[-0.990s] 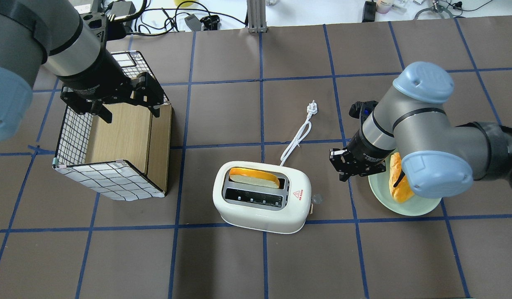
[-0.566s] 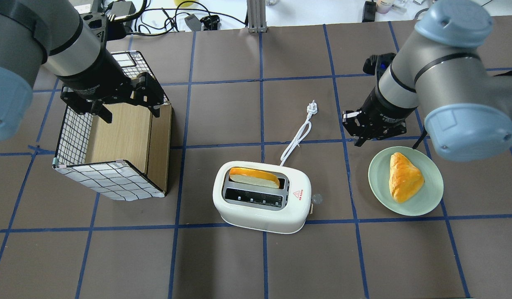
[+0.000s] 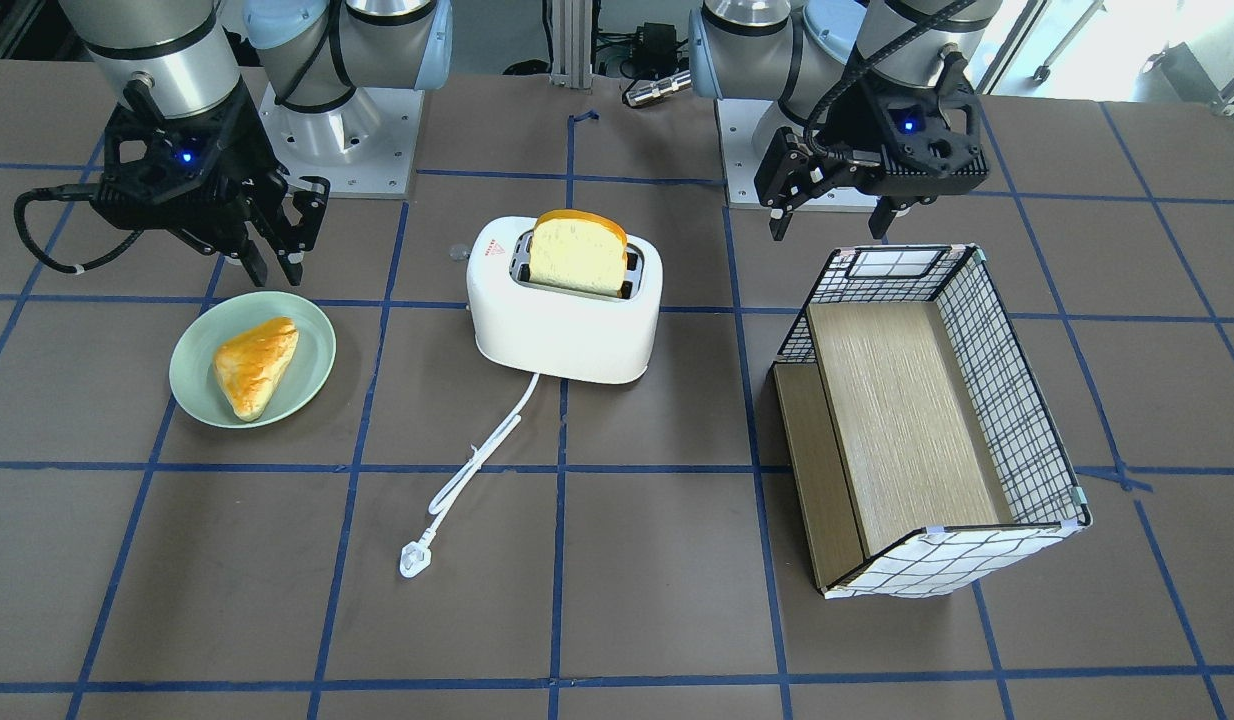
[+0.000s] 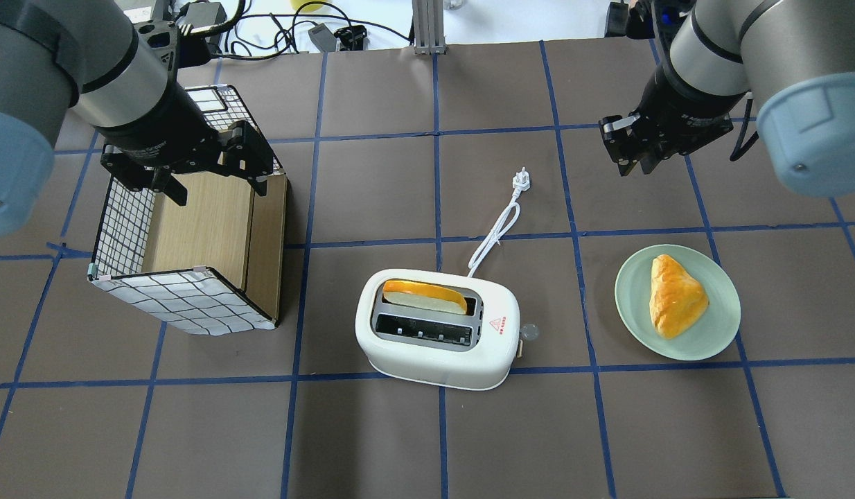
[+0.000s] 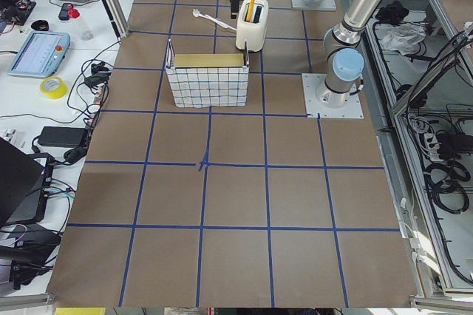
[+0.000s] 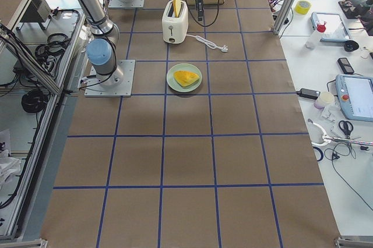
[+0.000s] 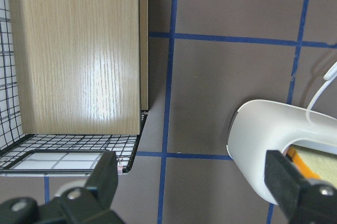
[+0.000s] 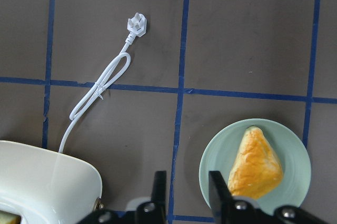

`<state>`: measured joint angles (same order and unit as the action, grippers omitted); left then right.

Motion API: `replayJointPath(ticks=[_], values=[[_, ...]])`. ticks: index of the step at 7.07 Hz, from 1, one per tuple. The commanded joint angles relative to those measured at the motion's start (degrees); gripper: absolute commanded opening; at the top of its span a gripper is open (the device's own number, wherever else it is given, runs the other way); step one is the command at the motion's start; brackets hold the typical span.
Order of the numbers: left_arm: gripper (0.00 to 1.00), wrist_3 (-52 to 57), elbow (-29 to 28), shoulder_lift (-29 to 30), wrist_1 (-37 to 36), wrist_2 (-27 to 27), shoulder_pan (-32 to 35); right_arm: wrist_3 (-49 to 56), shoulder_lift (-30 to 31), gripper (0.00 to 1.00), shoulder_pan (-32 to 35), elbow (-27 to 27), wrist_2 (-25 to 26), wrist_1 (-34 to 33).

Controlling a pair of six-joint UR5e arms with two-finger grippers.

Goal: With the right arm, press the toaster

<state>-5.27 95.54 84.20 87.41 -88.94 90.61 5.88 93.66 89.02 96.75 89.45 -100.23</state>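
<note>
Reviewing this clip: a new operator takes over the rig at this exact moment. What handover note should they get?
Right gripper: jaws narrowly apart, empty, raised above the table near the plate, well apart from the toaster.
Left gripper: wide open, empty, above the basket.
Toaster: upright mid-table, its cord lying loose with the plug on the table; a bread slice stands tall in one slot.
Done: no sign of a press; the slice sits high.
Left: bring the right arm to the toaster and press it down.
</note>
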Motion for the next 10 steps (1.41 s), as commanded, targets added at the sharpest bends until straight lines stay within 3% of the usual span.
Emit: replayJointPath(ticks=[1, 4, 6, 10], values=[[1.00, 0.0, 0.0, 0.0, 0.0, 0.0, 0.0, 1.3, -0.8, 1.00, -0.3, -3.4, 0.6, 3.0], [1.00, 0.0, 0.0, 0.0, 0.0, 0.0, 0.0, 2.6, -8.2, 1.00, -0.3, -16.6, 0.5, 10.9], [1.00, 0.0, 0.0, 0.0, 0.0, 0.0, 0.0, 4.9, -8.6, 1.00, 0.0, -16.8, 0.5, 7.6], [1.00, 0.0, 0.0, 0.0, 0.0, 0.0, 0.0, -1.7, -7.0, 1.00, 0.2, -13.4, 0.3, 6.1]])
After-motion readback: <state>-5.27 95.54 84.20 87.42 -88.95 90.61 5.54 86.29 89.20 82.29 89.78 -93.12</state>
